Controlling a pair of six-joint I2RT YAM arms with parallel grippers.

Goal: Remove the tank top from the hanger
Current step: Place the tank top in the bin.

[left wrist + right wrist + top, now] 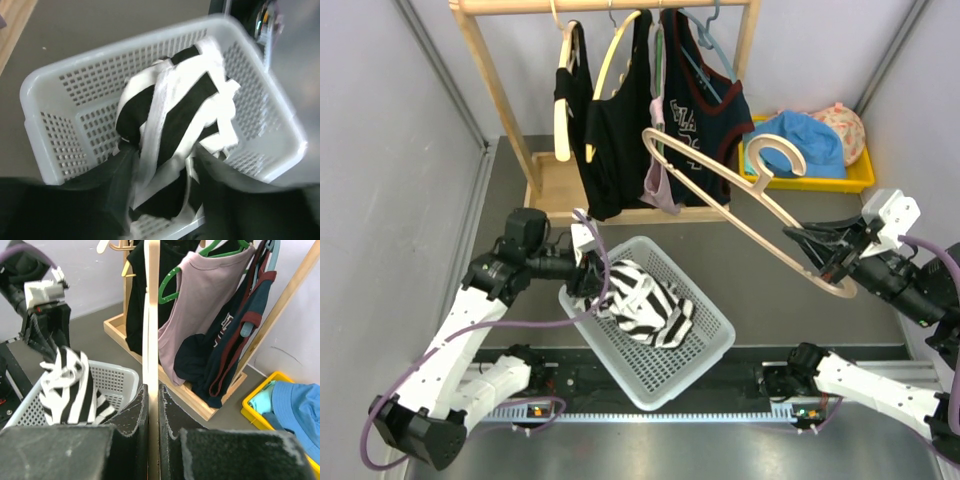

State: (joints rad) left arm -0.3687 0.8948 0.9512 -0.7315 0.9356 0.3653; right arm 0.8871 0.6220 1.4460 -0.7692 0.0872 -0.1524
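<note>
The black-and-white striped tank top (642, 302) drops bunched from my opening left gripper (588, 278) into the white mesh basket (712, 342). In the left wrist view the fabric (175, 110) runs between my fingers and my gripper (165, 190) is opening around it above the basket (30, 100). My right gripper (825, 262) is shut on the lower end of a bare wooden hanger (740, 195) and holds it in the air on the right. The right wrist view shows the hanger bar (151, 315) clamped in my gripper (152, 390), with the tank top (70, 385) off it.
A wooden clothes rack (480, 70) at the back holds several dark and pink garments (620, 110) on hangers. A yellow bin (860, 180) with a blue cap (805, 140) stands at the back right. Grey walls close in both sides.
</note>
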